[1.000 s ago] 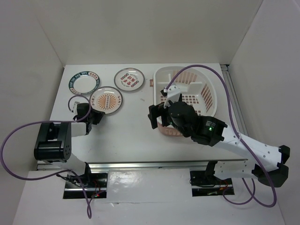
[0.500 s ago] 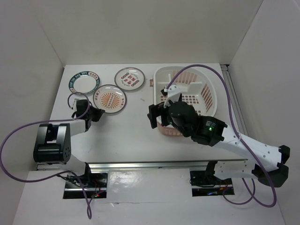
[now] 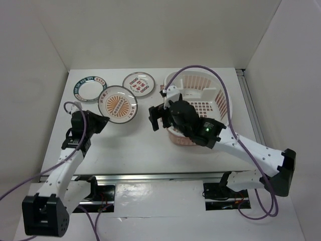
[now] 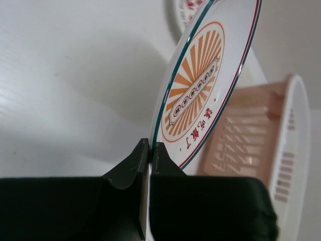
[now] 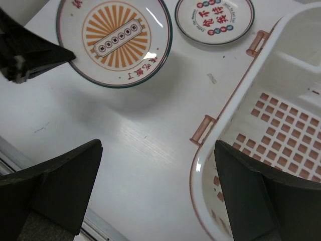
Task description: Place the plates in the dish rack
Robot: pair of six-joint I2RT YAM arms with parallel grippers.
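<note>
My left gripper is shut on the near rim of the orange sunburst plate and holds it tilted up off the table; the left wrist view shows the jaws pinching the plate on edge. The green-rimmed plate and the red-motif plate lie flat at the back. The dish rack stands to the right and holds no plates that I can see. My right gripper is open and empty, hovering over the table beside the rack's left rim.
The right wrist view shows the orange plate, the red-motif plate and my left gripper beyond bare table. White walls enclose the table on three sides. A metal rail runs along the near edge.
My left arm has risen and lifted the orange plate by its rim, tilting it. My right arm has swung a little left, away from the rack.
</note>
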